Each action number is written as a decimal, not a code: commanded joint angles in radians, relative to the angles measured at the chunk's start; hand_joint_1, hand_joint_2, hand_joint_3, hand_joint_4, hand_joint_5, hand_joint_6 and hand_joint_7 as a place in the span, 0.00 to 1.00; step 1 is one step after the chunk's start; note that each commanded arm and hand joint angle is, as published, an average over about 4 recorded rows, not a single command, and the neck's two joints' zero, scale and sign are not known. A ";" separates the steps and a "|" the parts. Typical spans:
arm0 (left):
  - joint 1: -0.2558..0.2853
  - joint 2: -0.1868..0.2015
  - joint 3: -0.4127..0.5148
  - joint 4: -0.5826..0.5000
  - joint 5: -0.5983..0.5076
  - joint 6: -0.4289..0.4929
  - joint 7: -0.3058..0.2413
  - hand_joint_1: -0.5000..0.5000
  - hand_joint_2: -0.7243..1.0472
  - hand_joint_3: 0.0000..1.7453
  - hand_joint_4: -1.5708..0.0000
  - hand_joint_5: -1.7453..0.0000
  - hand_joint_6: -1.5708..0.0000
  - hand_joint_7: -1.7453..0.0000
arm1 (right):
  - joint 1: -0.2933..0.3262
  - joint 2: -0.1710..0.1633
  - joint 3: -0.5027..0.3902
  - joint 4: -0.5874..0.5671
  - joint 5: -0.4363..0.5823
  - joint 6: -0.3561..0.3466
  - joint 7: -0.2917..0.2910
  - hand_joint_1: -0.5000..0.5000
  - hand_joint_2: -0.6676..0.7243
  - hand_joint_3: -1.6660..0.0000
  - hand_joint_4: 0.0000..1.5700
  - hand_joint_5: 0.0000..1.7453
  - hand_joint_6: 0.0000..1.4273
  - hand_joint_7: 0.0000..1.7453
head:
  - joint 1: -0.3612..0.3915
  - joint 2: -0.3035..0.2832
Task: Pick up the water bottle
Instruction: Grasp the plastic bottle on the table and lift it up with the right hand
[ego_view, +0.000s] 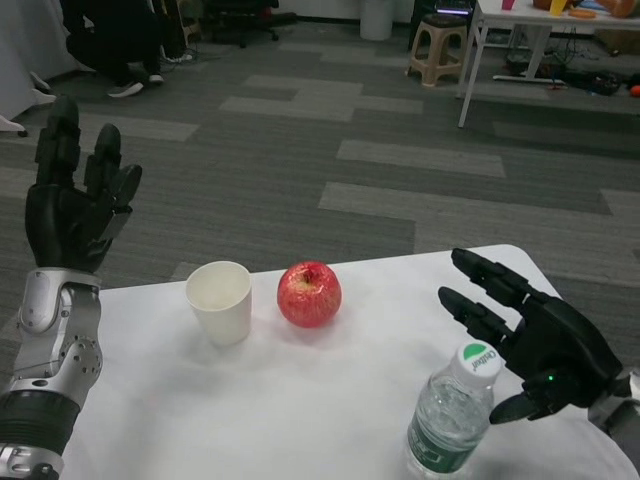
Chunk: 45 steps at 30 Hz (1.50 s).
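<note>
A clear water bottle with a white and green cap stands upright near the table's front right. My right hand hovers just to its right, fingers spread and pointing left, thumb close to the bottle's shoulder but apart from it. Raised at the far left, beyond the table's left edge, my left hand points its straight fingers upward and holds nothing.
A white paper cup and a red apple stand side by side mid-table, left of the bottle. The white table ends just behind them. A person sits on the floor at the back left; a stool and another table stand far right.
</note>
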 joint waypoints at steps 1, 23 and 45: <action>-0.015 0.012 0.008 0.001 -0.003 0.000 -0.001 0.00 1.00 0.03 1.00 0.94 1.00 1.00 | -0.009 -0.030 0.019 -0.034 -0.038 0.009 0.004 0.12 0.36 0.89 0.00 0.00 0.00 0.04 | -0.076 -0.002; -0.036 0.020 -0.012 0.004 -0.001 0.006 -0.001 0.00 1.00 0.05 1.00 0.94 1.00 1.00 | -0.040 -0.062 0.149 -0.176 -0.137 0.094 0.010 0.12 0.32 0.86 0.00 0.00 0.00 0.04 | -0.096 -0.075; -0.037 0.021 -0.019 0.002 0.004 0.024 0.001 0.00 1.00 0.03 1.00 0.94 1.00 1.00 | -0.093 -0.055 0.379 -0.179 -0.213 0.186 0.014 0.08 0.31 0.85 0.00 0.00 0.00 0.04 | -0.095 -0.088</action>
